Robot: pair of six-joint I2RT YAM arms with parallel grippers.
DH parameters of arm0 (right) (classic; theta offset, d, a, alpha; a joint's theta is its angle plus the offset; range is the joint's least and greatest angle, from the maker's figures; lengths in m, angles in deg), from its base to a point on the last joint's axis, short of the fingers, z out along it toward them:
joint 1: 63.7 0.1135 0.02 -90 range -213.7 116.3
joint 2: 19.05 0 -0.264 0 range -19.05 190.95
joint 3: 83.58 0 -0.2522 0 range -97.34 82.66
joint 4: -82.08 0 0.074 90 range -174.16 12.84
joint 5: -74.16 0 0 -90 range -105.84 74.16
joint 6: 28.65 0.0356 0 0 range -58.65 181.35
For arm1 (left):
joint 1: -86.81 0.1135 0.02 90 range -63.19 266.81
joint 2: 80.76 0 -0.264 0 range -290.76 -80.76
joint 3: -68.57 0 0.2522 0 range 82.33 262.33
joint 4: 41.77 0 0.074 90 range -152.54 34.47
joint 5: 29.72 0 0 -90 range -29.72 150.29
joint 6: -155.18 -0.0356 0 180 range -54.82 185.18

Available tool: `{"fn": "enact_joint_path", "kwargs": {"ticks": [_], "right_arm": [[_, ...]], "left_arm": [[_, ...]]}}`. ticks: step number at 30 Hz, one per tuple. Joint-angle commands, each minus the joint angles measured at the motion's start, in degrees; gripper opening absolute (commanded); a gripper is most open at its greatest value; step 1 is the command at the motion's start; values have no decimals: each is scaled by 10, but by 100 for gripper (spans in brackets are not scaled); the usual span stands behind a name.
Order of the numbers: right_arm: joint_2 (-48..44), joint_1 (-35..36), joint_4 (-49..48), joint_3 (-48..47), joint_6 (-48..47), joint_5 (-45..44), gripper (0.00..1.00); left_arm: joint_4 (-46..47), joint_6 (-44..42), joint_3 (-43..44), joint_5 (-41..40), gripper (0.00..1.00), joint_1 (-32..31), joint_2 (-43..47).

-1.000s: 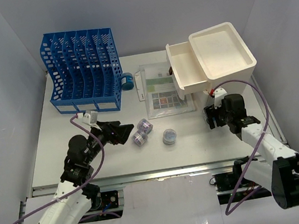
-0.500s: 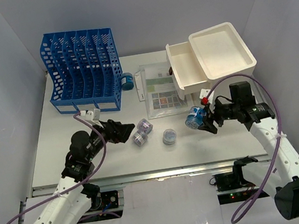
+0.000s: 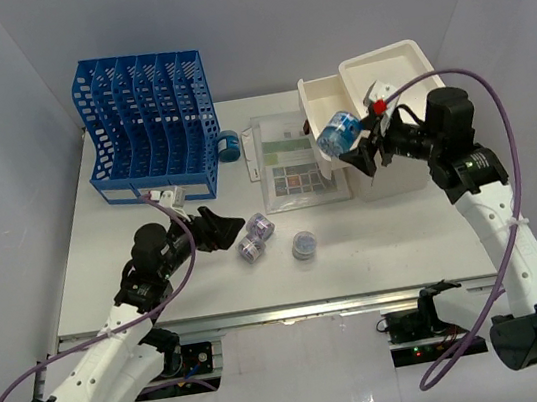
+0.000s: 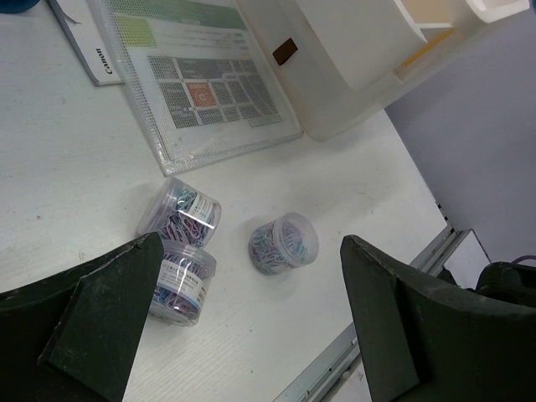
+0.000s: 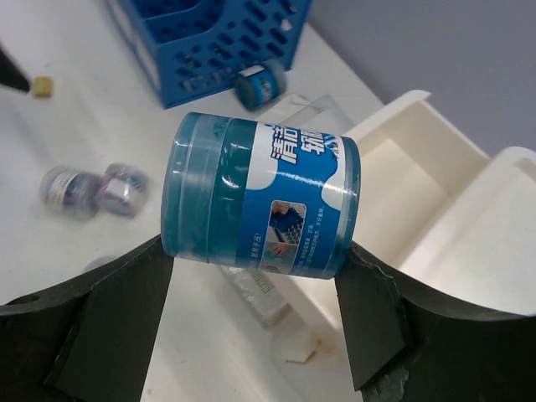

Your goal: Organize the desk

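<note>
My right tool (image 3: 349,140) is clamped on a teal tub (image 5: 260,197) with a blue and white label. The jaws stand fairly wide because the tub fills the gap, one finger pressed on each flat end. The tub lies on its side, lifted off the desk (image 3: 378,255); from above it lines up with the open drawer (image 3: 330,126) of the cream cabinet (image 3: 399,90), which stands at the desk's far right corner

My left tool (image 3: 228,232) gapes fully open with nothing between its fingers. It hangs well above the desk's middle, pointing at three small clear jars of coloured clips. Two of them, (image 4: 180,208) and (image 4: 180,285), lie touching; the third (image 4: 283,243) sits a little apart to their right

The desk itself is the broad white top under everything, with a metal rail along its near edge. A blue file rack (image 3: 146,128) stands at its far left, another teal tub just beside it. A clear sleeve holding a printed sheet (image 3: 288,163) lies flat between rack and cabinet
</note>
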Motion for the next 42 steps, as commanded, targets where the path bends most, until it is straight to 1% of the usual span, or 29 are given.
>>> {"fn": "enact_joint_path", "kwargs": {"ticks": [1,3,6,10,13,19,21,25,27,30,32,36,38,42], "right_arm": [[85,0,-83,-89,117,-181,16],[117,1,-78,-102,127,-205,18],[130,12,-83,-99,133,-237,21],[143,22,-82,-95,135,-248,23],[152,34,-79,-96,136,-267,27],[172,63,-68,-99,138,-306,45],[178,71,-66,-98,138,-320,47],[186,78,-65,-95,137,-357,58],[187,79,-66,-93,136,-362,61],[187,81,-63,-90,137,-365,74],[186,83,-57,-93,135,-361,86],[176,87,-50,-96,132,-351,97],[171,89,-47,-97,129,-344,93],[159,89,-33,-101,109,-308,92]], "left_arm": [[-4,6,28,-3,98,2,-8],[-4,4,29,-3,98,1,-8],[-4,0,27,-5,98,2,-7],[1,1,19,-5,98,2,-10],[9,8,14,-4,98,1,-15],[14,18,11,-1,98,2,-15],[14,20,9,-1,98,2,-12],[14,27,-1,-2,98,2,-3],[14,30,-7,-3,98,2,4],[14,34,-15,-4,98,2,8],[14,35,-16,-4,98,2,8],[14,37,-11,-7,98,2,4],[13,40,-8,-10,98,2,-1],[-2,53,7,-25,98,2,-21]]}}
